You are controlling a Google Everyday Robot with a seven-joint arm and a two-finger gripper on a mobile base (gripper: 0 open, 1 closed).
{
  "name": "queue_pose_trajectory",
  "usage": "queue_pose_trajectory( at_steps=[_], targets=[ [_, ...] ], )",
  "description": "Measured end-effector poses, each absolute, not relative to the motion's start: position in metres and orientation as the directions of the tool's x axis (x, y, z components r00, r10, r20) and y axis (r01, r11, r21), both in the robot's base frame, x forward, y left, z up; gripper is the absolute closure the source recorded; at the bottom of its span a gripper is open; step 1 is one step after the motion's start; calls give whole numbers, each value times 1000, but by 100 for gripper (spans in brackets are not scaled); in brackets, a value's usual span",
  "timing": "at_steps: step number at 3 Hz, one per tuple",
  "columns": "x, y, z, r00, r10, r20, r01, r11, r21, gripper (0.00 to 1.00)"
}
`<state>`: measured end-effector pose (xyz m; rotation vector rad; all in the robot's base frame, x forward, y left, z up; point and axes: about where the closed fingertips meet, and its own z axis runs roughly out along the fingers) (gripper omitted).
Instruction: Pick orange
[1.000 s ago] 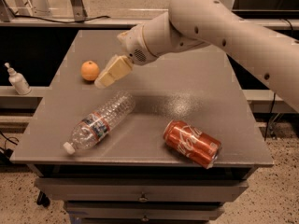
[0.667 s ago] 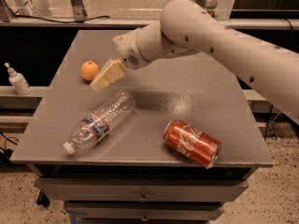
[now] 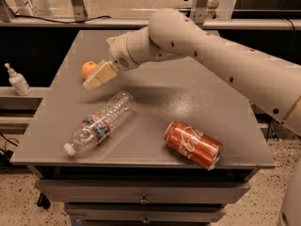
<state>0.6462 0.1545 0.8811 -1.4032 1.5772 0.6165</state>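
The orange (image 3: 87, 69) is a small round fruit on the grey table (image 3: 188, 98), near its left edge. My gripper (image 3: 96, 77) reaches in from the right on the cream arm (image 3: 197, 46). Its pale fingers sit just right of the orange and partly cover its right side. I cannot tell whether they touch it.
A clear plastic water bottle (image 3: 99, 122) lies on its side at the front left. A red Coca-Cola can (image 3: 193, 144) lies on its side at the front right. A white spray bottle (image 3: 18, 80) stands on a shelf left of the table. Drawers sit below the tabletop.
The arm has swung left and the gripper has closed in on the orange, now overlapping its right side. The orange, bottle and can have not moved.
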Motion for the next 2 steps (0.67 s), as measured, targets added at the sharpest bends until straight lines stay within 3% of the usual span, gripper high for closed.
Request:
queue_pose_trajectory(
  at_steps=[2],
  targets=[
    [655, 178, 859, 26, -479, -878, -965, 217, -147, 0]
  ],
)
